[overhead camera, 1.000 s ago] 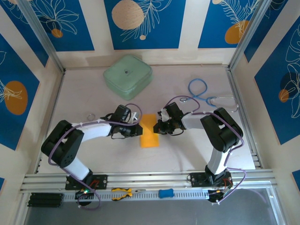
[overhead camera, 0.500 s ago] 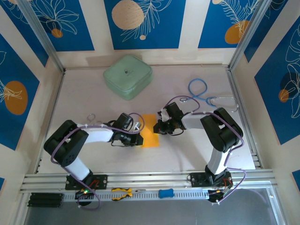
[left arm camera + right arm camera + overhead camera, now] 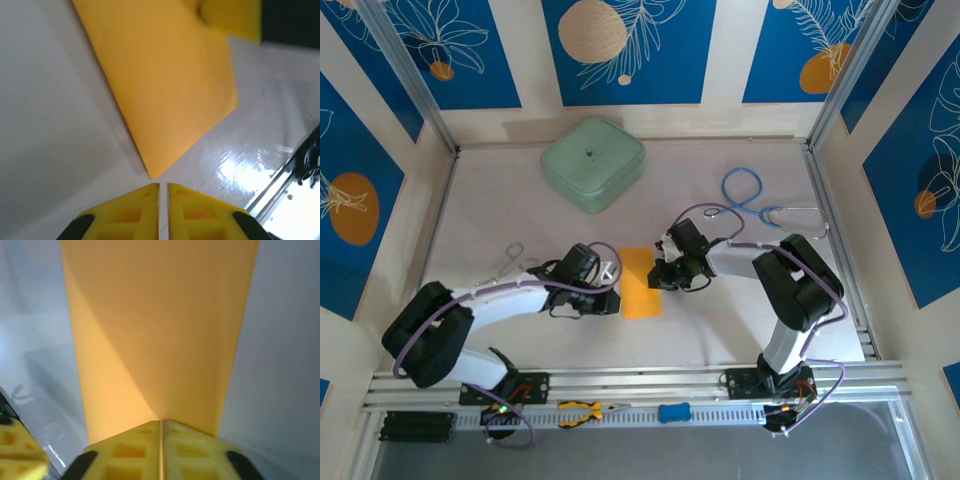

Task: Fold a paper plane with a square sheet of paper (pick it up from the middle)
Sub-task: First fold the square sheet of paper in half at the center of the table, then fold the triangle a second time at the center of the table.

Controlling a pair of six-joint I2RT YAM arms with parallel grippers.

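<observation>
A: Where was the orange-yellow sheet of paper (image 3: pixel 640 283)?

B: It lay flat on the table (image 3: pixel 720 330), a little below the middle of the top view, between the 2 grippers. It looked like a narrow rectangle, taller than wide.

A: And the left gripper (image 3: pixel 611 300)?

B: It was low at the lower left side of the paper. In the left wrist view its 2 yellow fingers (image 3: pixel 130 207) were pressed almost together, with nothing between them, and the left gripper (image 3: pixel 163 186) pointed at the nearest corner of the paper (image 3: pixel 170 90), just apart from it.

A: The right gripper (image 3: pixel 657 275)?

B: It was at the right edge of the paper, in the upper half. In the right wrist view the right gripper (image 3: pixel 161 422) was also clenched, its fingertips meeting the paper (image 3: pixel 160 330) at the bottom of the frame. I could not tell if paper was pinched between them.

A: Other things?

B: A mint-green case (image 3: pixel 592 163) was at the upper left of the table, well apart from the paper.
</observation>
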